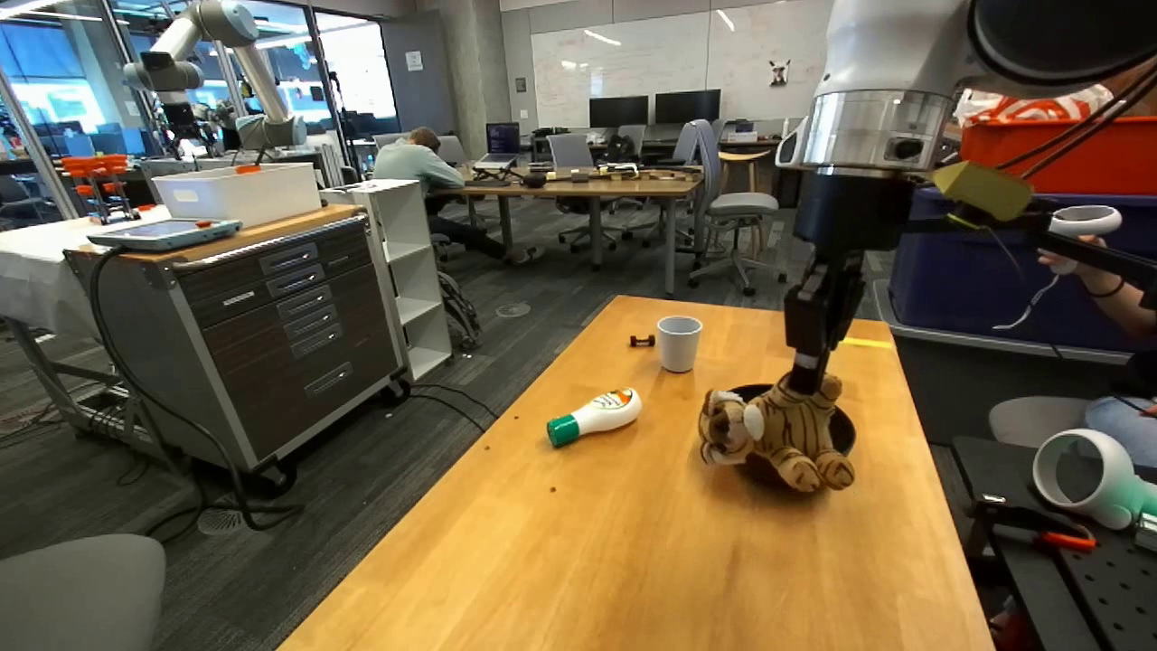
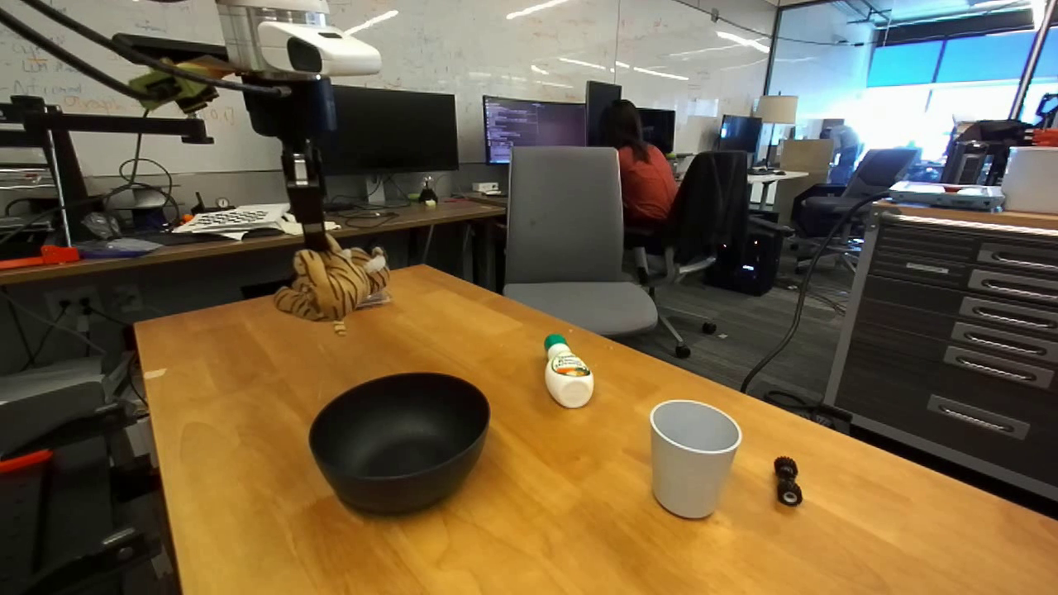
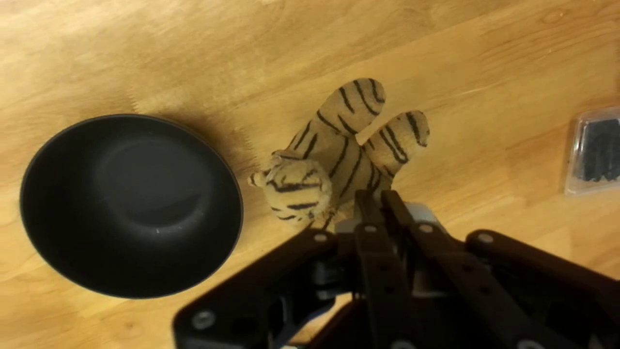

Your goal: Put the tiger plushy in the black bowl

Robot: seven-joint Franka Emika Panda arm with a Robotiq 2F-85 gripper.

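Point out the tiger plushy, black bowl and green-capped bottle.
Tiger plushy (image 3: 348, 157), wrist view: on its striped body.
Black bowl (image 2: 397, 436), in an exterior view: on its inside.
Green-capped bottle (image 1: 598, 416), in an exterior view: on its white side.

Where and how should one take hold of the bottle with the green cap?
Probably grip the bottle by its narrower white part beside the green cap, the hand coming from above and closing across its width: it lies on its side, tapering toward the cap. The hand must first release the tiger plushy it holds.

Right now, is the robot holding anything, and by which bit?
Yes, the tiger plushy, pinched by the upward-facing side of its striped body; the jaws hide the exact spot.
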